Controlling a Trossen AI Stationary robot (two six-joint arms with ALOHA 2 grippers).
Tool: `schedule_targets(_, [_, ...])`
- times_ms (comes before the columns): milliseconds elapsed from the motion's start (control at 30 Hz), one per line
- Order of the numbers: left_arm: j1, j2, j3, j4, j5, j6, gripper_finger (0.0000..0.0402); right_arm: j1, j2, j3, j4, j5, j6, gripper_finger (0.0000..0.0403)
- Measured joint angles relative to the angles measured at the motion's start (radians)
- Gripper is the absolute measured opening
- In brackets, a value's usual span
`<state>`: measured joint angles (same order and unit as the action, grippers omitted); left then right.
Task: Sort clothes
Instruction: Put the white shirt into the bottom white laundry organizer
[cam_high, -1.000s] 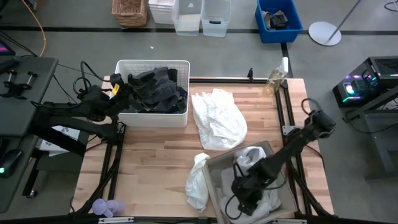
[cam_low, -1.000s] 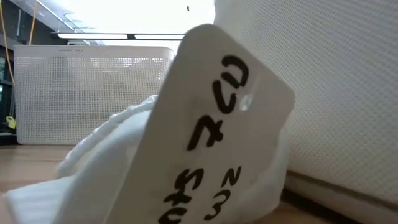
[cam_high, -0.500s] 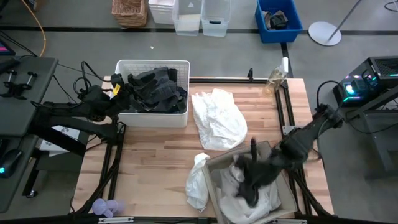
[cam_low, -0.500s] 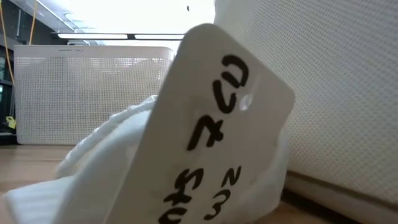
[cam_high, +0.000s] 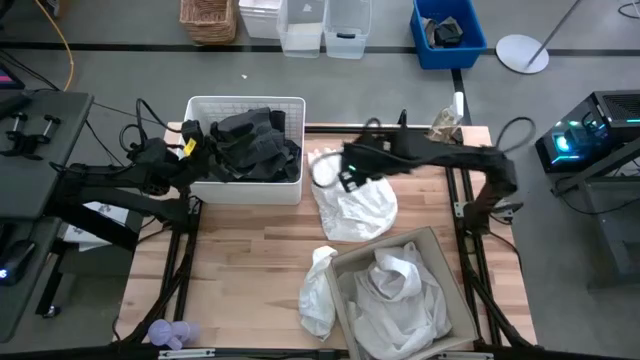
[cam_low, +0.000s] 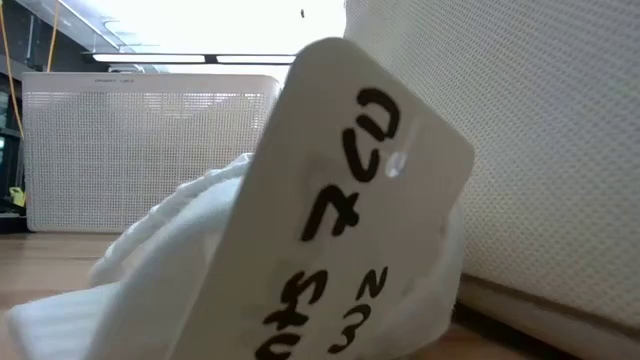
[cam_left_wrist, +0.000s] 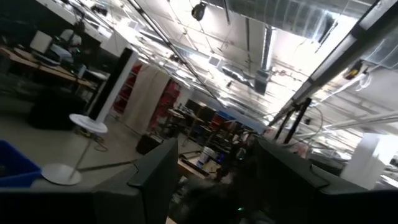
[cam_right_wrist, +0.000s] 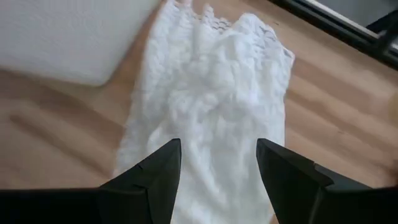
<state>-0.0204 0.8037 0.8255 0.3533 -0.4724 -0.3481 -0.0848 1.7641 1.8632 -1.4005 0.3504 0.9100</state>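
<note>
A white lace garment (cam_high: 365, 205) lies flat on the table's far middle; it also shows in the right wrist view (cam_right_wrist: 217, 81). My right gripper (cam_high: 335, 172) hovers above its far left part, open and empty (cam_right_wrist: 219, 152). Dark grey and black clothes (cam_high: 255, 140) fill the white slotted basket (cam_high: 245, 190) at the far left. My left gripper (cam_high: 195, 148) waits at the basket's left rim, open (cam_left_wrist: 214, 155). White clothes (cam_high: 400, 290) lie in the beige box (cam_high: 340, 265) at the near right. Another white piece (cam_high: 318, 290) lies beside the box's left wall.
A bottle (cam_high: 443, 125) stands at the table's far right corner. A purple object (cam_high: 170, 333) lies at the near left corner. In the low view a white tag with writing (cam_low: 350, 200) and white cloth (cam_low: 170, 240) block most of the table.
My right gripper has risen out of the beige box and swung fast toward the table's far edge and left, ending above the white lace garment. The white clothes stay in the box.
</note>
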Motion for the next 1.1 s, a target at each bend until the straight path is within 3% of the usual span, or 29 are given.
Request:
schedule_targets(133, [0.0, 0.0, 0.0, 0.0, 0.003, -0.017, 0.0201, -0.098, 0.094, -0.054, 0.11, -0.119, -0.109, 0.021])
schedule_targets(267, [0.0, -0.004, 0.0, 0.001, 0.028, -0.018, 0.0201, -0.094, 0.119, -0.072, 0.119, -0.195, -0.18, 0.0227])
schedule_targets(633, [0.001, -0.005, 0.0, 0.001, 0.049, -0.017, 0.0201, -0.074, 0.121, -0.079, 0.089, -0.133, -0.043, 0.0309])
schedule_targets(1100, [0.0, -0.007, 0.0, 0.002, 0.101, -0.041, 0.0201, -0.114, 0.311, -0.079, 0.073, -0.123, 0.008, 0.0319])
